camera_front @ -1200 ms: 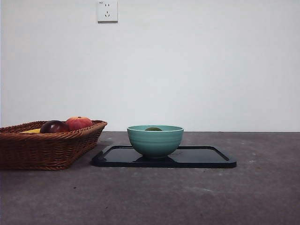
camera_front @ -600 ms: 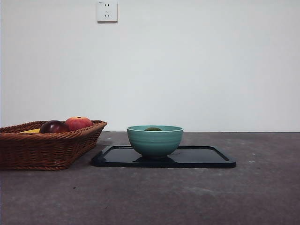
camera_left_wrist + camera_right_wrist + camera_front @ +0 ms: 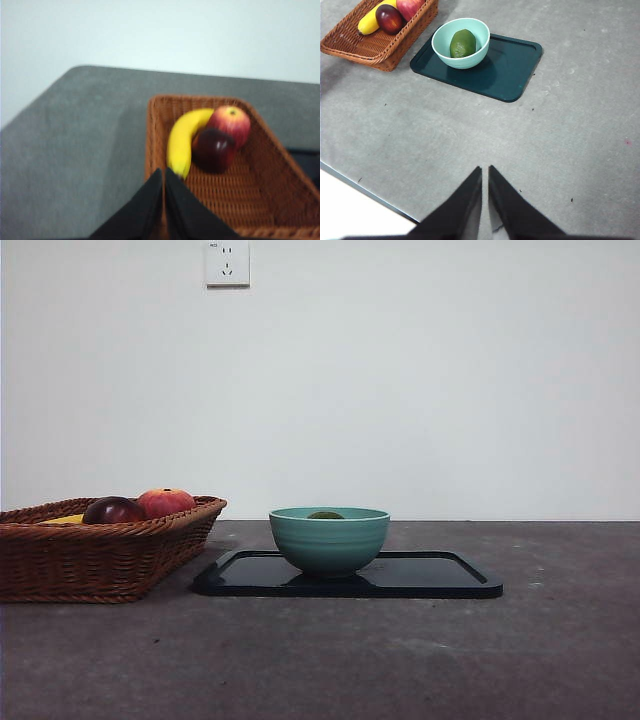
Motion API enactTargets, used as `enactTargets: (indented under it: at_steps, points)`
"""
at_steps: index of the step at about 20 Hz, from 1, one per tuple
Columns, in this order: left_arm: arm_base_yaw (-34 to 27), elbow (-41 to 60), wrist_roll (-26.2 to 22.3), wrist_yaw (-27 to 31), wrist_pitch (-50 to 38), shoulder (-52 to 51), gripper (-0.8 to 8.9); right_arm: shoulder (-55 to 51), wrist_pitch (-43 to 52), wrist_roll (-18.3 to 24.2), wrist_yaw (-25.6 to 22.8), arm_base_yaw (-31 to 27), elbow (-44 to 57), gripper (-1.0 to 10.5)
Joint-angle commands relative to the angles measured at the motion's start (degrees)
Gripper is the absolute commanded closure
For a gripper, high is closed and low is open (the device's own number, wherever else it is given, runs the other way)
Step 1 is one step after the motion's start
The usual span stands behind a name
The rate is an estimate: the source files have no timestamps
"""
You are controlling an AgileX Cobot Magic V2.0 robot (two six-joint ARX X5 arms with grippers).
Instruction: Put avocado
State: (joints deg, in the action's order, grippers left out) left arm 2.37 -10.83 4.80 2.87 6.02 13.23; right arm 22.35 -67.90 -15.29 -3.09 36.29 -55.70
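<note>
Avocado (image 3: 462,43) sits in the teal bowl (image 3: 445,51); both end effectors look pressed together, empty.

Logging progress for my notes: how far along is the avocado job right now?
It looks done: the avocado lies inside the teal bowl, which stands on the dark tray. Nothing is in hand; the left gripper just short of the basket and the right gripper both have shut, empty jaws. Nothing visibly remains.

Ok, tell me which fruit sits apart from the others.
The avocado: it lies alone in the teal bowl; banana and both red fruits are in the wicker basket.
</note>
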Motion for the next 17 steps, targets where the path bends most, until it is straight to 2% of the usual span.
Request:
enactTargets:
  at_steps: [1,5,12,17]
  points:
    - [-0.1,4.3,1.9,0.1,-1.3,-3.5,8.07,0.2,0.6,-0.5,0.0,0.4,-0.5,9.3]
    - [-0.1,8.6,1.9,0.1,-0.5,-8.9,8.07,0.2,0.6,-0.5,0.0,0.4,-0.5,9.3]
    - [-0.1,10.2,1.2,0.1,4.9,-13.0,8.07,0.2,0.6,-0.5,0.0,0.4,-0.5,9.3]
    - [-0.1,10.2,-4.1,0.1,4.9,-13.0,8.07,0.2,0.6,-0.5,0.0,0.4,-0.5,9.3]
